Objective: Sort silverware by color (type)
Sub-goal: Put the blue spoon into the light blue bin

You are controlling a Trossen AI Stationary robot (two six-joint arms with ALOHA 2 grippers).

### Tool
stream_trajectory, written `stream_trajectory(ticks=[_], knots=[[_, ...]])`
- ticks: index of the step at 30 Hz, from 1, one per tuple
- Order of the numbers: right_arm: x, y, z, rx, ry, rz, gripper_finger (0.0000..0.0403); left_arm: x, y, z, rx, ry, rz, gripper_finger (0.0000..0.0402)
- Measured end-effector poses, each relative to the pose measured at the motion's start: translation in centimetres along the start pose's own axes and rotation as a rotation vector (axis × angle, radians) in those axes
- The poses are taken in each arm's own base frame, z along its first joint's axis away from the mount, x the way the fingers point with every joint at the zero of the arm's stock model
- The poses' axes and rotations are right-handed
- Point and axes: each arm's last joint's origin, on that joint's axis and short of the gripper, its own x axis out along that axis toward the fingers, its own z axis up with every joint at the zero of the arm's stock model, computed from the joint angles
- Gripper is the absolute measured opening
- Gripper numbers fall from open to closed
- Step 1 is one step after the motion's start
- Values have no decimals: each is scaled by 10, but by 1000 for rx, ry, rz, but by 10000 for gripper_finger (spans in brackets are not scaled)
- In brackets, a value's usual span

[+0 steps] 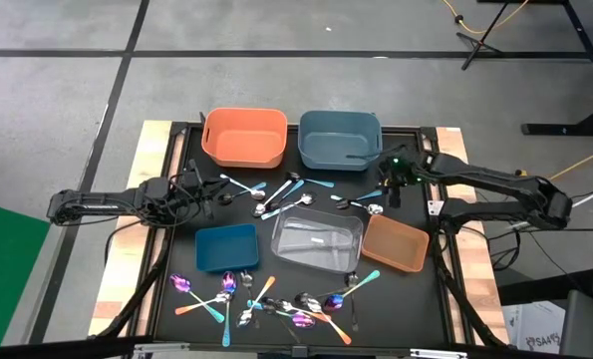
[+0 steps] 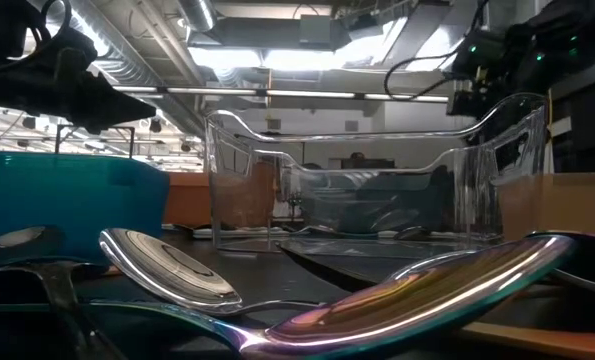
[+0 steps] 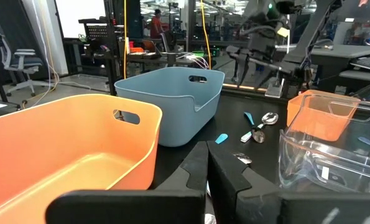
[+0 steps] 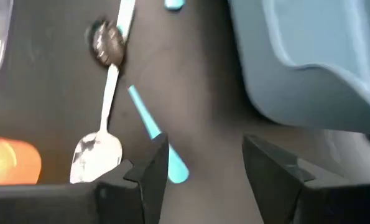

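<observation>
Small spoons and forks lie flat in two groups. One group (image 1: 286, 192) is scattered between the bins, the other (image 1: 276, 304) lies by the near edge. An iridescent spoon (image 2: 407, 295) and a silver spoon (image 2: 167, 265) fill the low view. My right gripper (image 1: 390, 187) (image 4: 203, 168) is open and points down at the table beside the blue bin (image 4: 309, 62). A teal handle (image 4: 152, 132) ends by one of its fingers (image 4: 157, 165), with a silver spoon (image 4: 97, 149) next to it. My left gripper (image 1: 214, 192) (image 3: 208, 180) is shut and raised near the orange bin (image 3: 66, 143).
The orange bin (image 1: 244, 137) and the blue bin (image 1: 339, 138) stand at the far side. A small teal bin (image 1: 226, 246), a clear bin (image 1: 317, 239) and a brown bin (image 1: 395, 243) stand mid-table. Scattered spoons and forks lie between the two rows of bins. A person stands in the room beyond.
</observation>
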Motion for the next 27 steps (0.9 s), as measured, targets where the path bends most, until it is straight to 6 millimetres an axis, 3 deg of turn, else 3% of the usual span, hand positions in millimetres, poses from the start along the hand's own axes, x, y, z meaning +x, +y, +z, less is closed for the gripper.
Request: stream_trajectory(ticks=[14, 27], knots=[[38, -2, 3, -23, 85, 97, 195, 0, 0, 0, 0, 0, 0, 0], [52, -1, 4, -57, 67, 197, 195, 0, 0, 0, 0, 0, 0, 0]])
